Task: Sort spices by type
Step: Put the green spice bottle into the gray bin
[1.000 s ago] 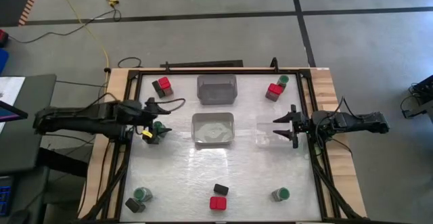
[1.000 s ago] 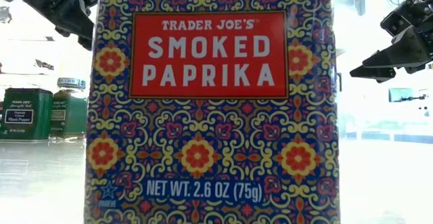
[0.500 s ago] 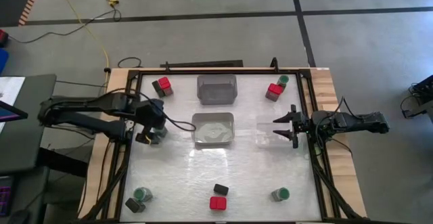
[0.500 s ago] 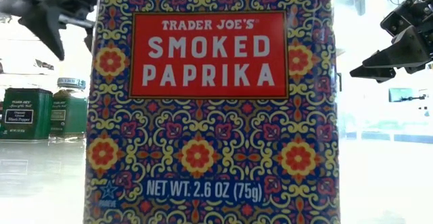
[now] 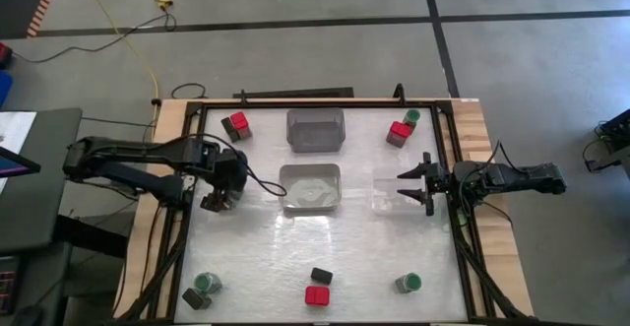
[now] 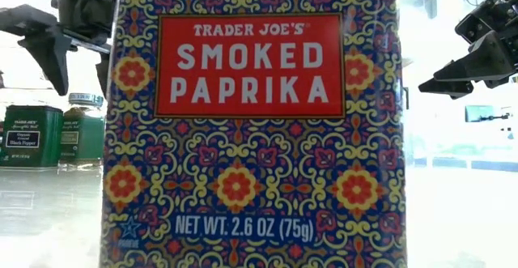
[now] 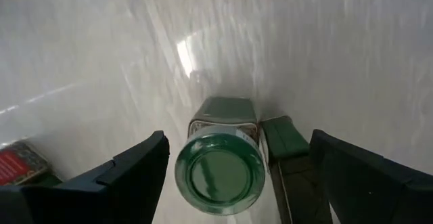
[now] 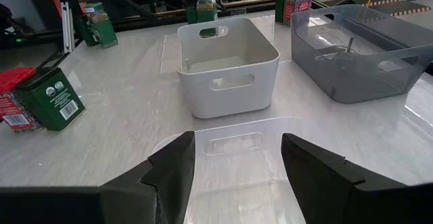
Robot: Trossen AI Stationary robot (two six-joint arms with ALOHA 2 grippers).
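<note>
My left gripper (image 5: 222,192) is open and points down over a round green-lidded jar (image 7: 220,174) and a green tin (image 7: 284,137) that stand side by side on the table's left. Its fingers stand on either side of the pair without touching; it also shows in the low view (image 6: 61,41), above the jar (image 6: 83,130) and tin (image 6: 31,136). My right gripper (image 5: 413,186) is open and empty above a clear bin (image 8: 233,143) at the right. A smoked paprika tin (image 6: 251,122) stands close before the low camera.
A grey bin (image 5: 316,129) and a white bin (image 5: 310,188) stand mid-table. Spice pairs stand at the far left (image 5: 236,125), far right (image 5: 402,129) and near left (image 5: 202,289). A dark tin (image 5: 321,275), a red one (image 5: 317,295) and a green jar (image 5: 409,283) stand near.
My left gripper has swung toward the table's near edge and tipped to point down, coming over the green-lidded jar and green tin, which it now covers in the high view. The jar and tin have stayed where they were.
</note>
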